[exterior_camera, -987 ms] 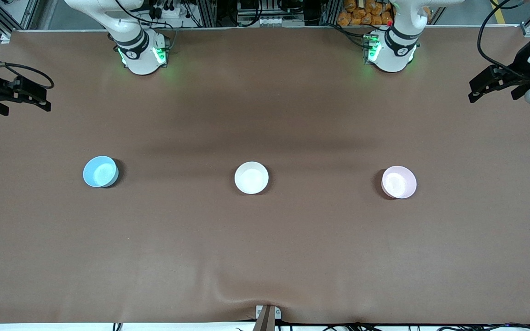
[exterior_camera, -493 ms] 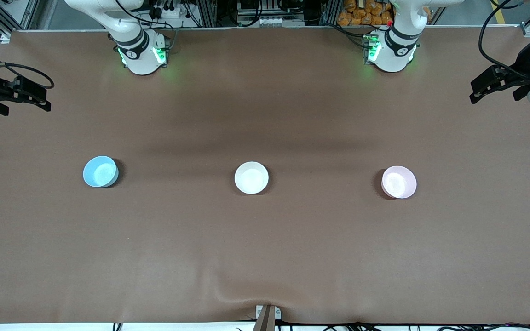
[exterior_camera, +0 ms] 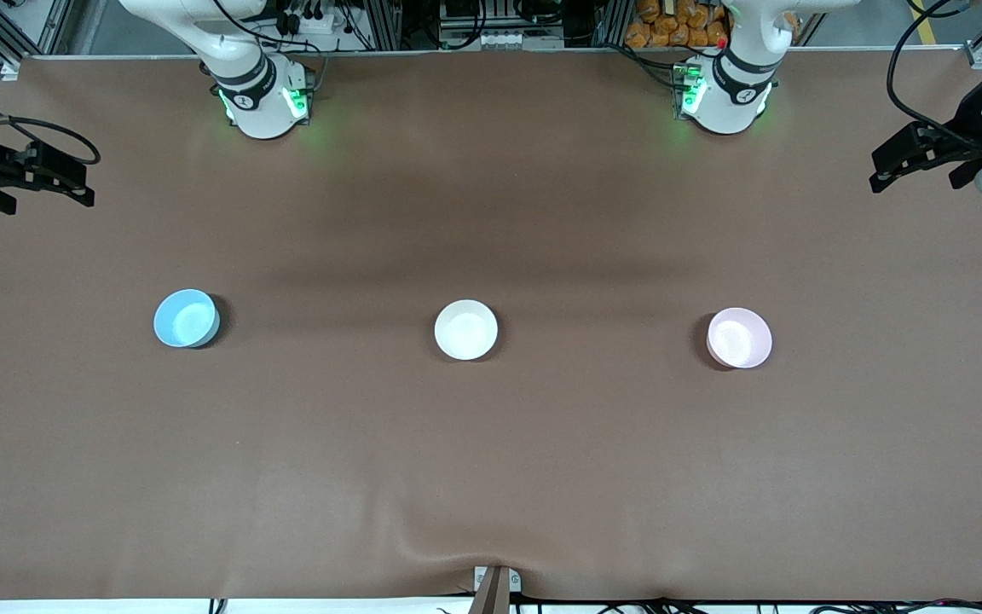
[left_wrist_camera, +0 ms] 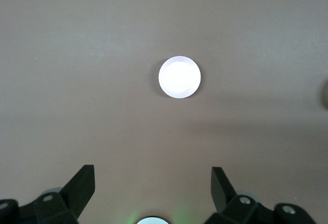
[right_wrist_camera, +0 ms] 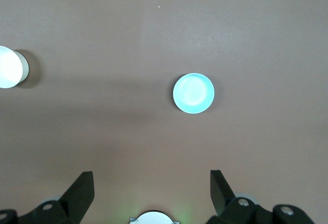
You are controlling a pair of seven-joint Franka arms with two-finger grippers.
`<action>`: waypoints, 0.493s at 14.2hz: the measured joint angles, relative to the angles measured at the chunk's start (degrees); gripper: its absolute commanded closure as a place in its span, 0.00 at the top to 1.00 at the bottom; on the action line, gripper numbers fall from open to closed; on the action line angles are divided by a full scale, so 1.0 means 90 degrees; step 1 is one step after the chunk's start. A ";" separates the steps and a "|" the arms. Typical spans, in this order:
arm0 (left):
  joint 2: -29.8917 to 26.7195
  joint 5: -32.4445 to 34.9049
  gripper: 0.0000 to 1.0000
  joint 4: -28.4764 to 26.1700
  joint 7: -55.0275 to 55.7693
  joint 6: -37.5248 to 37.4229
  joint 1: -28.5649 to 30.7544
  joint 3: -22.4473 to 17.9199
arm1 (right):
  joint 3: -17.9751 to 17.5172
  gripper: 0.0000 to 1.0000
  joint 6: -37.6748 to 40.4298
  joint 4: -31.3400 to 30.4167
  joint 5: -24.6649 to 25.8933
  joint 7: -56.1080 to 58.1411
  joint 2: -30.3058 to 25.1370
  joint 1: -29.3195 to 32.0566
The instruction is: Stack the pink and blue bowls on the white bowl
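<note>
We see a brown worktop (exterior_camera: pixel 491 443) with aluminium framing along the arms' edge; blue bowl (exterior_camera: pixel 187 318), white bowl (exterior_camera: pixel 466 329) and pink bowl (exterior_camera: pixel 739 338) sit in a row, well apart, nothing between them. Left hand (exterior_camera: pixel 887 175) and right hand (exterior_camera: pixel 73 183) wait wide open, empty, at their table ends. Left wrist view shows the pink bowl (left_wrist_camera: pixel 179 77) ahead of its fingers (left_wrist_camera: pixel 82 185); right wrist view shows the blue bowl (right_wrist_camera: pixel 193 93) plus the white bowl (right_wrist_camera: pixel 10 66) at the edge.

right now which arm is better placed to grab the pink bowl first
Left. The pink bowl sits toward the left arm's end of the table, and the open left gripper looks down on it. The right gripper faces the blue bowl.
</note>
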State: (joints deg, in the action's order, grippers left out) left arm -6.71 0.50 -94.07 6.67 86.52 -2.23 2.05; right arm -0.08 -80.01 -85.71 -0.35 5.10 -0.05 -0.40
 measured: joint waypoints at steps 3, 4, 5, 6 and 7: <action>0.0059 -0.0001 1.00 -0.0002 0.0000 0.0000 0.0000 0.0000 | 0.0000 1.00 0.0000 0.0000 0.0000 0.0000 0.0000 0.0000; 0.0070 -0.0001 1.00 -0.0002 0.0000 0.0000 0.0000 0.0000 | 0.0000 1.00 0.0000 0.0000 0.0000 0.0000 0.0000 0.0000; 0.0076 -0.0001 1.00 -0.0002 0.0000 0.0000 0.0000 -0.0001 | 0.0000 1.00 0.0001 0.0000 0.0000 0.0000 0.0000 0.0000; 0.0077 -0.0001 1.00 -0.0002 0.0000 0.0000 0.0001 -0.0002 | 0.0000 1.00 0.0002 0.0000 0.0000 0.0000 0.0000 0.0000; 0.0077 -0.0001 1.00 -0.0002 0.0000 0.0000 0.0001 -0.0002 | 0.0001 1.00 0.0002 0.0000 0.0000 0.0000 0.0000 0.0000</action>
State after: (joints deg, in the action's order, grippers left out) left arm -6.02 0.49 -94.09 6.66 86.52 -2.23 2.03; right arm -0.07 -79.99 -85.71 -0.35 5.10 -0.05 -0.40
